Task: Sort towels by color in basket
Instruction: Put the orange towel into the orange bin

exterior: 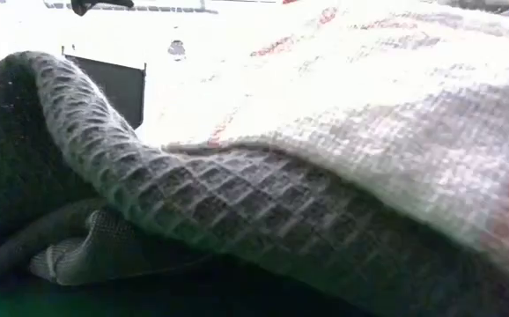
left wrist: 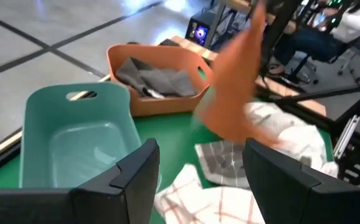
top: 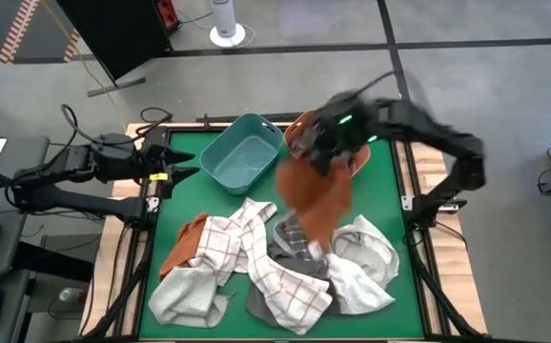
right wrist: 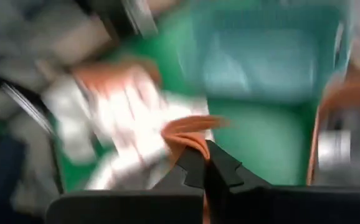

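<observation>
- Right end effector [right wrist: 206,163]: pinching the rust-orange towel [top: 314,195], hanging above the towel pile [top: 275,262] near the orange basket [top: 357,162].
- Left end effector [left wrist: 198,171]: spread, idle beside the teal basket [top: 242,157] at the counter [top: 185,205] edge.

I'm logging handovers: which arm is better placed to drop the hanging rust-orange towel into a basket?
The right. Its gripper is shut on the rust-orange towel, lifted beside the orange basket. The left gripper waits open and empty at the table's left edge.

Rust-orange towel [top: 316,195] hangs lifted above the heaped towels [top: 275,262] on green mat
</observation>
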`<state>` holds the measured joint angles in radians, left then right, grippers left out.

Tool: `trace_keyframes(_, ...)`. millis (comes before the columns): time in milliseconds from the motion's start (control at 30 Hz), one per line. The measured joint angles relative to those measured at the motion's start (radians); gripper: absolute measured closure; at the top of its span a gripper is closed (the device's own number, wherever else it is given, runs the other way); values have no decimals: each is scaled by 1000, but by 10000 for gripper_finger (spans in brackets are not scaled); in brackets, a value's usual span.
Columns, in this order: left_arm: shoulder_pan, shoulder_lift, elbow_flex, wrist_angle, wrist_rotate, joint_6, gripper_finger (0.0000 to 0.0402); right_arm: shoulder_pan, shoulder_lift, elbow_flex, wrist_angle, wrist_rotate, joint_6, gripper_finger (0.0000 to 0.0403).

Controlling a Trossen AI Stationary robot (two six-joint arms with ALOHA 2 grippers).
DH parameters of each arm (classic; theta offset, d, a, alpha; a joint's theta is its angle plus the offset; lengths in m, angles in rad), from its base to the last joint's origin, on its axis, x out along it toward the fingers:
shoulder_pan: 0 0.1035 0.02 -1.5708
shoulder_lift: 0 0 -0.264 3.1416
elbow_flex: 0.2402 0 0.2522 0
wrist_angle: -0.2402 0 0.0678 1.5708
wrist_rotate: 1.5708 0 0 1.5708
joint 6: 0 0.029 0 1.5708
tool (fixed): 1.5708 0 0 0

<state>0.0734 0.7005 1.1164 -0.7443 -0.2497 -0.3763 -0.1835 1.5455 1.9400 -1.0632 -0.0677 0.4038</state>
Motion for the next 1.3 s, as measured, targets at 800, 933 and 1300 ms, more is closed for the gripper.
trace_keyframes(800, 0, 167, 0, 239, -54, -172, 183, -228, -322, 1, 171, 406, -476, 384)
trace_keyframes(933, 0, 184, 0, 248, -54, -203, 183, -272, -242, -2, 56, 414, -440, 384)
trace_keyframes(1300, 0, 181, 0, 248, -52, -247, 183, -257, -16, 0, 170, 269, -299, 380)
